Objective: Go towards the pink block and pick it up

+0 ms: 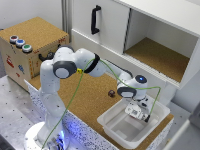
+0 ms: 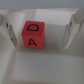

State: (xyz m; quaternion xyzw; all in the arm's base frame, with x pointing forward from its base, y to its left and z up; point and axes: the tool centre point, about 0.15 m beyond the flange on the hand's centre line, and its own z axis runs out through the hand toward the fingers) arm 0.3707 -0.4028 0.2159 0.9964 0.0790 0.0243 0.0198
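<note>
— How far along is the pickup?

— The approach looks nearly done. In the wrist view the left finger (image 2: 9,27), the pink block (image 2: 34,36) and the right finger stand in a row, the gripper (image 2: 41,29) spread wide around the cube, not clenched. The block rests inside the white bin (image 1: 112,125); lowering a little, closing and lifting remain.

— Any writing?

— Black letters "D" and "A" on the block's face. Nothing else is legible.
</note>
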